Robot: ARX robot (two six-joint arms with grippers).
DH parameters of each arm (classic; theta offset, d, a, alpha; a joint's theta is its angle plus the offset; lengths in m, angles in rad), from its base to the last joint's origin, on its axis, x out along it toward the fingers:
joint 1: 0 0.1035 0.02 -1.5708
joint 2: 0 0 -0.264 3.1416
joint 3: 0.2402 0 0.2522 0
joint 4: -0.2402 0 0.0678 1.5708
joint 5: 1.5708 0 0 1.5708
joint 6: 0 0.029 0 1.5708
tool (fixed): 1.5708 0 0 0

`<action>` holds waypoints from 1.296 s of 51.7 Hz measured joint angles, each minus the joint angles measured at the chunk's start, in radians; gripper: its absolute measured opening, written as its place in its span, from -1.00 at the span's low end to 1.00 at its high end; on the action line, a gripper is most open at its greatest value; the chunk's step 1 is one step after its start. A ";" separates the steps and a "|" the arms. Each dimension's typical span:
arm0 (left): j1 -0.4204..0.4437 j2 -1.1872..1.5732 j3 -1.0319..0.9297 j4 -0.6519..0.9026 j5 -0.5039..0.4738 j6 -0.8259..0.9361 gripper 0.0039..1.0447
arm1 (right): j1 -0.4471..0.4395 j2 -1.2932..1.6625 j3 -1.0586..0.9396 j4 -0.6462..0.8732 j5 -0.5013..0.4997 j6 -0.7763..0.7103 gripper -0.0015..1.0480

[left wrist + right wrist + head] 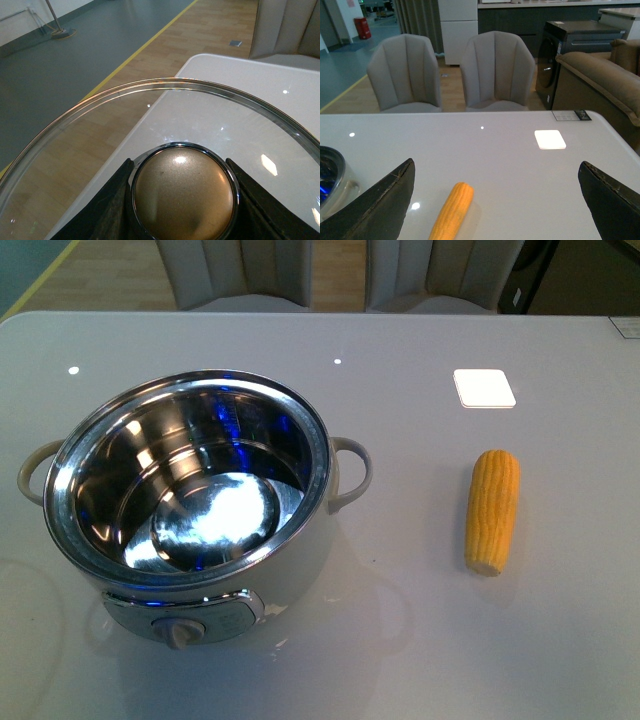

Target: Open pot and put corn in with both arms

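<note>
- The left end effector (183, 206) is clenched on the lid (165, 112); its two black fingers (107, 207) press either side of the silvery knob (183, 192); the glass spreads ahead of it, over a counter corner and the floor (75, 65).
- The right end effector (497, 205) is released, fingers (380, 202) spread wide and holding nothing; the corn (452, 210) lies on the counter (510, 165) ahead of it, nearer the finger on the pot's side.
- A white reflection of a light shows on the counter farther ahead; two chairs (495, 70) stand beyond.
- From the front, the pot (305, 565) stands uncovered and empty; the corn (492, 510) lies well apart from it, outside.
</note>
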 joint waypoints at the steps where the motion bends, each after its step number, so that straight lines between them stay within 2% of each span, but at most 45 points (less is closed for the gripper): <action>1: 0.005 0.020 0.000 0.018 0.003 0.002 -0.15 | 0.000 0.000 0.000 0.000 0.000 0.000 0.83; 11: 0.022 0.156 0.000 0.107 0.027 0.011 -0.15 | 0.000 0.000 0.000 0.000 0.000 0.000 0.83; 67: 0.024 0.471 0.006 0.115 0.113 -0.001 -0.15 | 0.000 0.000 0.000 0.000 0.000 0.000 0.83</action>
